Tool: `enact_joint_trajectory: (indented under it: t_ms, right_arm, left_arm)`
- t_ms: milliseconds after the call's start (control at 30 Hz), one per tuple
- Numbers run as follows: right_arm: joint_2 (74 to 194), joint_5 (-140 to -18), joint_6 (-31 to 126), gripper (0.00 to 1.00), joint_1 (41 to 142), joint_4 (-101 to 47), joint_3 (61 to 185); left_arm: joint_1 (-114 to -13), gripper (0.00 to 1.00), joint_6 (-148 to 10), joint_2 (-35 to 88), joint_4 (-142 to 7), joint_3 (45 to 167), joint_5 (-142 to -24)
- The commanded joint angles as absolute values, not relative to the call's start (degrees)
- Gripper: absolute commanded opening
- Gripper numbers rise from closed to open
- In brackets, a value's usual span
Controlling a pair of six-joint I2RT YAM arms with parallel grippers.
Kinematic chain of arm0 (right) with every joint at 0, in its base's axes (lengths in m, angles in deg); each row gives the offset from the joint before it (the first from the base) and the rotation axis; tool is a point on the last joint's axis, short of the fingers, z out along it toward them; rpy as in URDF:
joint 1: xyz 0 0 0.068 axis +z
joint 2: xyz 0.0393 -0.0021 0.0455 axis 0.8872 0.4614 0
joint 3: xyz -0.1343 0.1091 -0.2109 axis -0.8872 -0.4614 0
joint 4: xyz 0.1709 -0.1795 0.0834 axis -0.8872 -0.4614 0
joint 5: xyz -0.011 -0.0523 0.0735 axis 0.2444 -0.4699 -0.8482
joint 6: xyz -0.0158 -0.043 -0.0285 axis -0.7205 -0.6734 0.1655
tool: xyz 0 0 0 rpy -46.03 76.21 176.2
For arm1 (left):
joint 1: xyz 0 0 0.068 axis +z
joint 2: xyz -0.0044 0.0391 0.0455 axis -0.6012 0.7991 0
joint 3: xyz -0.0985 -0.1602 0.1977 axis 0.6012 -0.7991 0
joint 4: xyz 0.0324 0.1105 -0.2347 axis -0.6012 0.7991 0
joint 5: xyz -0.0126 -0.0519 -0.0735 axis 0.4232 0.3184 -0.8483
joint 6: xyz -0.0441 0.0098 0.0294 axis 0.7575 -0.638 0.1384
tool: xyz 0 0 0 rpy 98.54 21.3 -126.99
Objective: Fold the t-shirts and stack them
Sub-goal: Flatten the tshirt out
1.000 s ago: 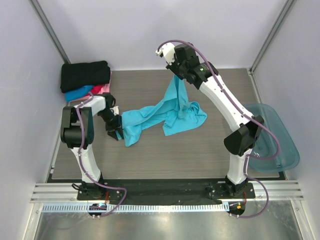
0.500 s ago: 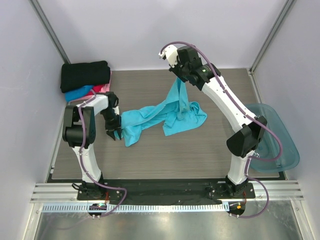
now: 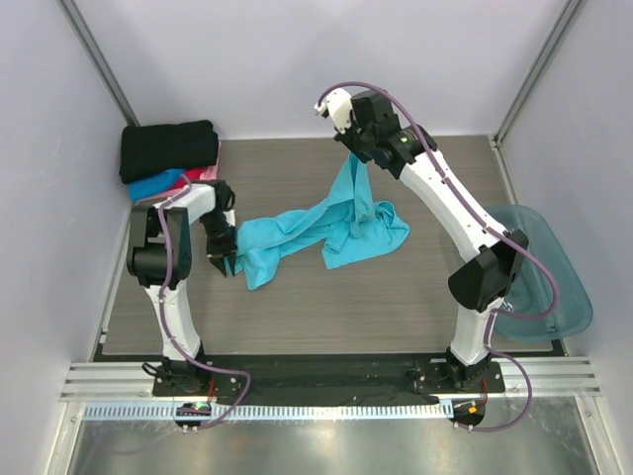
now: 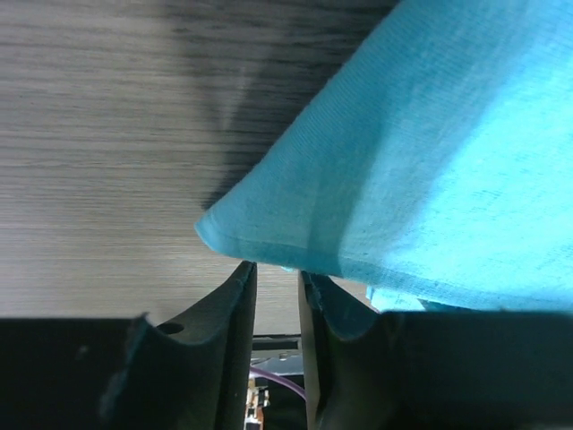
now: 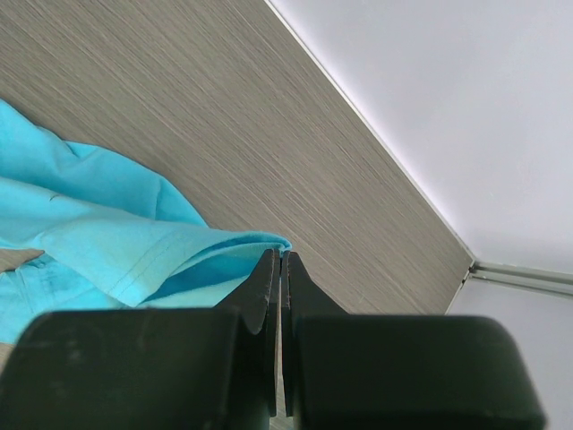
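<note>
The crumpled turquoise cloth t-shirt [image 3: 326, 226] lies stretched across the middle of the grey wood-grain table [image 3: 396, 297]. Its far end is lifted and its near-left corner is low by the tabletop. The right gripper [image 3: 352, 153] is pinched together on the raised hem, as its wrist view confirms.

The left gripper [image 3: 226, 259] has edged in against the low corner over the last second, and its jaws have narrowed. They still stand a slim gap apart with the hem at their tips, so we cannot tell whether any cloth is caught yet.

We judge a second hold is about to be taken, which would let us spread the shirt for folding. The folded black t-shirt [image 3: 168, 148], blue t-shirt [image 3: 153, 185] and pink-red t-shirt [image 3: 203, 175] wait stacked in the far-left corner.
</note>
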State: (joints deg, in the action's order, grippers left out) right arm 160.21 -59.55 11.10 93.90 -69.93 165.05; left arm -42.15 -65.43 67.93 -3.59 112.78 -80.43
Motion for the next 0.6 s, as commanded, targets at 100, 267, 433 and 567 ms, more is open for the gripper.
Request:
enact_joint_trajectory:
  t_ms: [100, 267, 433, 567]
  right_arm:
    - [159.21, -59.40, 11.95, 0.01, 93.81, -68.63, 166.85]
    - [158.59, -58.61, 11.60, 0.01, 93.64, -68.45, 167.11]
    - [157.71, -57.47, 14.92, 0.01, 90.14, -67.84, 171.58]
    - [157.37, -57.91, 18.71, 0.01, 85.47, -67.40, 177.57]
  left_arm:
    - [-41.88, 0.08, -67.34, 72.80, -14.06, 113.25, -78.37]
    - [-41.09, 0.00, -68.49, 67.98, -15.55, 112.73, -77.40]
    - [-38.02, 0.00, -72.17, 56.05, -16.87, 113.86, -75.64]
    - [-33.80, 0.00, -76.39, 48.73, -14.86, 118.07, -75.46]
